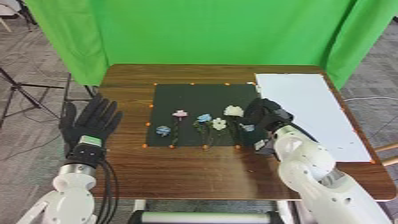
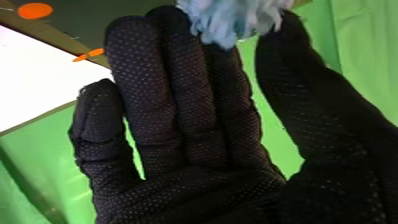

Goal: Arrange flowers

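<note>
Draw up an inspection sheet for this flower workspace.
Surface: brown table; dark mat with orange dots along its edges; white panel at right.
Job's things: pink flower, light blue flower and two white flowers on the mat; blue flower nearer its left edge; pale blue flower in the right hand.
Clutter: nothing seen.
Hands: left hand open by the table's left edge; right closed on the pale blue flower.
Cables: black cables beside left arm.
Surroundings: green curtain, tripod.
</note>
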### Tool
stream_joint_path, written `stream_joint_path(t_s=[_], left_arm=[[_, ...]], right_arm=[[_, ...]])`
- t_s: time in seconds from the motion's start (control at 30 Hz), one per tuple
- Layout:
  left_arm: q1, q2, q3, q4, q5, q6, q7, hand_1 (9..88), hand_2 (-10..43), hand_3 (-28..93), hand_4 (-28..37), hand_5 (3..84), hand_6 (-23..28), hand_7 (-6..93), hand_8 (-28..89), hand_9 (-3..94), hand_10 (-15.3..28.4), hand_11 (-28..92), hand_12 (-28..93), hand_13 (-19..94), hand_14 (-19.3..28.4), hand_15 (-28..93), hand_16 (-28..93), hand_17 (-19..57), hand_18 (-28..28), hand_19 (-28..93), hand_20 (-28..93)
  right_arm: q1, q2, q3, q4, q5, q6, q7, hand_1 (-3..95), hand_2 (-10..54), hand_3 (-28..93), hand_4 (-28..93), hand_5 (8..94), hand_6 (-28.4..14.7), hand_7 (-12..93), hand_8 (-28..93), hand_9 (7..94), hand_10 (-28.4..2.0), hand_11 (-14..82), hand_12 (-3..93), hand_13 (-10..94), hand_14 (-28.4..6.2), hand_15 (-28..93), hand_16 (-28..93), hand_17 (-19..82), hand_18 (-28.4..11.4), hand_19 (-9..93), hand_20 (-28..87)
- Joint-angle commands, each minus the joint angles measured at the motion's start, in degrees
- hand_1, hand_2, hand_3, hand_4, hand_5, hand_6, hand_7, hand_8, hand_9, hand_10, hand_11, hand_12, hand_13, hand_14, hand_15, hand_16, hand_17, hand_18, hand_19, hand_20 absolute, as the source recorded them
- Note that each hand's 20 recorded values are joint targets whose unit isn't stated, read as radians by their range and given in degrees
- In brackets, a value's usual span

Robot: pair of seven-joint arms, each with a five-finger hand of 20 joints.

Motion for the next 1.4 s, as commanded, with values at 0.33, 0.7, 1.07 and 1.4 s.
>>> stream_joint_path(t_s=[0.33,0.7,1.07,1.4], left_arm=[[0.26,0.29,-0.58,0.15,0.24,-0.17,-0.62,24.8,16.0,72,-28.3,40.6,7.8,17.4,-10,34.4,14.1,26,11,25,14.2,43,-9,-4.7,13.6,37,10],[4.03,0.15,-6.13,-0.02,4.62,-2.12,-1.41,22.3,17.9,70,-28.3,41.0,7.3,12.4,-10,33.8,13.6,20,8,24,13.6,37,-9,-4.5,13.2,35,10],[7.96,0.63,-8.82,0.17,4.77,-6.74,3.12,18.7,17.9,68,-28.3,39.4,6.6,9.2,-8,32.0,12.5,17,7,23,11.2,27,-9,-2.8,11.2,30,9],[7.05,1.75,-10.1,0.64,4.54,-7.09,5.2,18.2,17.2,69,-28.3,38.9,6.3,8.3,-8,31.6,12.3,15,7,22,10.4,24,-9,-2.2,10.5,28,9]], right_arm=[[-2.47,0.46,2.25,-0.81,1.86,12.31,-4.39,32.5,-9.5,78,-26,64.8,-2.8,19,-13,72.3,-13.8,22.2,19.0,65,-11.9,54,24,32,-22.3,84,37],[-8.62,-5.86,14.24,3.97,39.31,28.53,-36.07,22.6,4.4,86,-28,52.2,-2.1,22,-15,54.1,-14.0,13.3,13.3,49,-12.9,36,14,24,-16.8,55,21],[-13.1,-10.89,23.78,-0.05,61.18,15.17,-38.16,7.8,6.5,86,-28,45.8,-0.4,15,-13,46.2,-11.8,5.8,11.3,39,-14.4,22,17,18,-17.6,38,20],[-14.14,-11.76,23.76,-1.61,61.14,14.66,-37.19,7.5,6.9,85,-28,42.1,-2.1,11,-12,44.3,-9.6,4.8,10.1,37,-13.4,17,18,17,-18.2,36,21]])
